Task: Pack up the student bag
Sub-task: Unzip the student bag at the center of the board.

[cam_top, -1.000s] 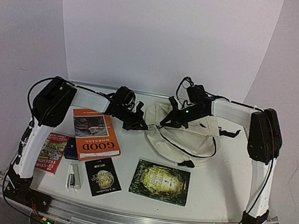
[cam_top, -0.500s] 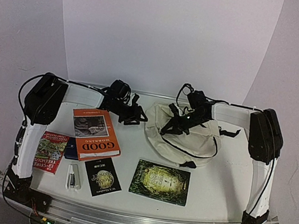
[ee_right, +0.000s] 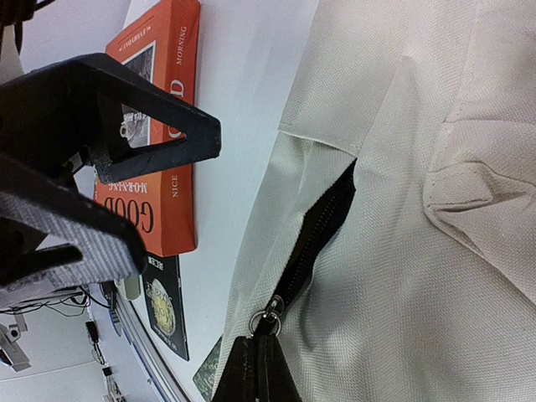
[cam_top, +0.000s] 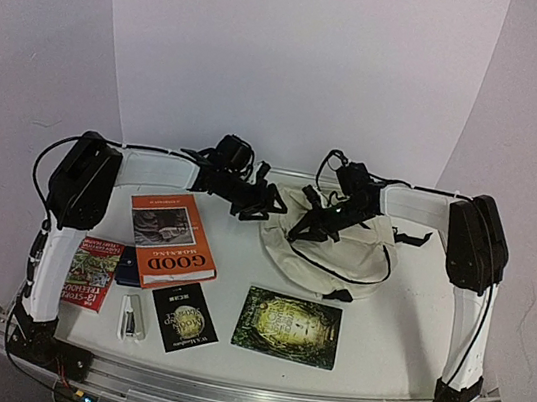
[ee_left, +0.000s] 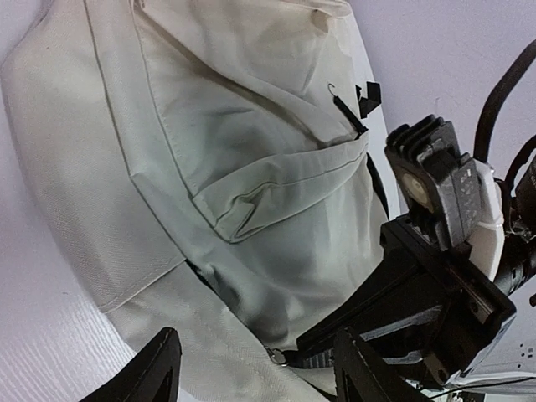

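Note:
The student bag [cam_top: 337, 252] lies cream and slumped at the table's back right, and its fabric [ee_left: 209, 151] fills the left wrist view. A black zipper [ee_right: 314, 230] gapes partly open. My right gripper [ee_right: 255, 373] is shut on the zipper pull, just below its metal ring [ee_right: 268, 321]; in the top view the right gripper [cam_top: 307, 229] sits on the bag's upper left. My left gripper [ee_left: 260, 377] is open with nothing between its fingers [ee_left: 151, 368], right over the fabric next to that ring [ee_left: 275, 356]. From above, the left gripper [cam_top: 270, 201] is at the bag's left edge.
An orange book [cam_top: 172, 240] lies left of the bag. Along the front are a red book [cam_top: 93, 274], a small blue item [cam_top: 130, 266], a white stapler-like item [cam_top: 134, 317], a black booklet [cam_top: 183, 317] and a dark green book [cam_top: 288, 326].
My left gripper has opened and moved right, up to the bag's left edge. The bag's left side has settled slightly. The right gripper stays shut on the zipper pull.

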Robot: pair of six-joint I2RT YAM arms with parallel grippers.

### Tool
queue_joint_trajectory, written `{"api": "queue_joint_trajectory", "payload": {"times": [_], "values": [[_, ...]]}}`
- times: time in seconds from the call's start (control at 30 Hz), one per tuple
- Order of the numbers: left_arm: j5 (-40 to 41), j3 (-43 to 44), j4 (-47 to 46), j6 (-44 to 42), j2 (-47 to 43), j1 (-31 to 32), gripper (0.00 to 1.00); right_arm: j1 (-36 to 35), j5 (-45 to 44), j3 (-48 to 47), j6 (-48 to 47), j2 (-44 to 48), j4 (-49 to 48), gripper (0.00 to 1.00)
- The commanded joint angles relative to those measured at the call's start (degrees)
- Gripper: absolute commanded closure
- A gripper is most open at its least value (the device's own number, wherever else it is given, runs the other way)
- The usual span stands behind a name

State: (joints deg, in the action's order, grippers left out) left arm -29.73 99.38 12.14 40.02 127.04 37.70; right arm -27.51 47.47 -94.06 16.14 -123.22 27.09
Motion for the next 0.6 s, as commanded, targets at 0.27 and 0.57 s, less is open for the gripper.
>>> {"api": "queue_joint_trajectory", "payload": {"times": [0.27,0.57], "values": [[-0.1,5.0,0.6,5.4,6.0,0.9,0.41,0.3,1.8,-0.1,0.0,1.0,0.1,1.0],[-1.6,5.9,-0.9,6.7,7.8,2.0,0.45,0.0,2.0,0.3,-0.2,0.5,0.0,1.0]]}}
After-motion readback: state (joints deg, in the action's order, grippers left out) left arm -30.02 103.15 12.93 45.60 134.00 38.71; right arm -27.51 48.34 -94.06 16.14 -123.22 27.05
